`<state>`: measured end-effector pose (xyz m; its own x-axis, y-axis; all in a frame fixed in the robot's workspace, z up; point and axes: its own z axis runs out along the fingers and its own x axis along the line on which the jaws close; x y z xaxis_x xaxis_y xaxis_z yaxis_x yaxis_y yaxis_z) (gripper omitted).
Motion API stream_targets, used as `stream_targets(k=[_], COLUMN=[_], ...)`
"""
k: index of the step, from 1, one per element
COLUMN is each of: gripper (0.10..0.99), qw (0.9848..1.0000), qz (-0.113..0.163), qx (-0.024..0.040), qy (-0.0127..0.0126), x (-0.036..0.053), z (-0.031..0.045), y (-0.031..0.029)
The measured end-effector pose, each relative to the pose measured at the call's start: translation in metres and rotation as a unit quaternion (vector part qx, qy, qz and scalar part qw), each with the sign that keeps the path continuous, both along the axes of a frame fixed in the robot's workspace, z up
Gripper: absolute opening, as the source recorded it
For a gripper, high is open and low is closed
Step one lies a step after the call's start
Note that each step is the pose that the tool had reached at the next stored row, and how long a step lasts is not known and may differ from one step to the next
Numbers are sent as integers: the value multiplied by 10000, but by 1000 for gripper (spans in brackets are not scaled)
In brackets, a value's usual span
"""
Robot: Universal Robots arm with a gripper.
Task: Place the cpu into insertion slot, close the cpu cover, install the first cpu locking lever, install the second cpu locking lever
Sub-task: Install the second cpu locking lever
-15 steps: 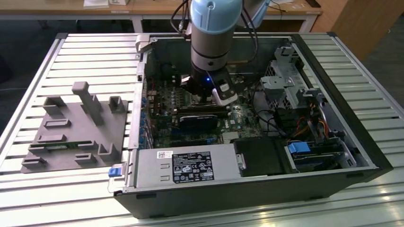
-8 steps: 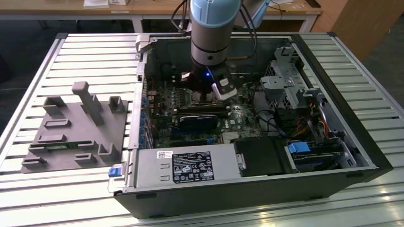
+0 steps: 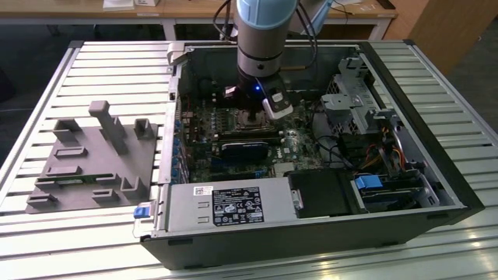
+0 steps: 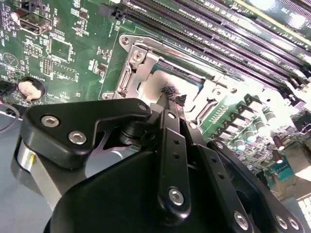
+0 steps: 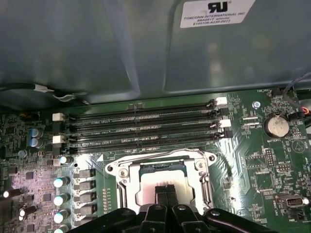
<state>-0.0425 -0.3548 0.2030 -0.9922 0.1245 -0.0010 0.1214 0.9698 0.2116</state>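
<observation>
Chip: I see the chip [image 5: 163, 188] lying flat inside the socket [image 5: 127, 191], pale face up; in the second wrist view it [image 4: 158, 87] shows through the cover's window.
Computer case: open tower [image 3: 435, 198] on its side on a slatted table [image 3: 109, 64]; my arm [image 3: 265, 35] reaches down into it from above.
Power supply: grey box [image 3: 233, 207] at the near edge of the case, well apart from the socket.
Grey fixture: moulded block [image 3: 93, 157] on the table at the exterior view's left, outside the case.
Board: green board [image 5: 272, 170] with four long memory slots [image 5: 141, 126] just beside the socket, and a round coin battery [image 5: 275, 125] off to one side.
Cover: silver frame [image 5: 204, 179] sits around the chip; in the second wrist view its edge [image 4: 138, 68] looks down over the socket, though I cannot tell whether it is latched.
Gripper: black gripper [image 5: 165, 191] directly over the chip, its fingertips [image 4: 171, 93] pressed together with nothing between them, at or just above the chip's face; I cannot tell if they touch it.
</observation>
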Motion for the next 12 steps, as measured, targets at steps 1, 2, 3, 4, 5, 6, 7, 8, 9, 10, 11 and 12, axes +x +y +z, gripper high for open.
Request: stream_targets(k=[1, 2, 3, 4, 5, 6, 7, 8, 9, 10, 11, 12], gripper=[106, 106, 106, 106, 106, 106, 106, 106, 106, 106, 106, 106], qw=[10000, 10000, 10000, 10000, 10000, 10000, 10000, 10000, 10000, 10000, 10000, 10000], qz=[0, 0, -1, -1, -1, 0, -1, 0, -1, -1, -1, -1], qx=[-7, -13, -17, -20, -21, -21, -22, -23, -25, -24, -24, -25], qy=[1, 0, 0, 0, 0, 0, 0, 0, 0, 0, -1, 0], x=[0, 0, 0, 0, 0, 0, 0, 0, 0, 1, 1, 1], z=[9, 23, 38, 56, 77, 97, 116, 133, 144, 145, 145, 146], y=[0, 0, 1, 1, 1, 1, 1, 1, 1, 2, 2, 1])
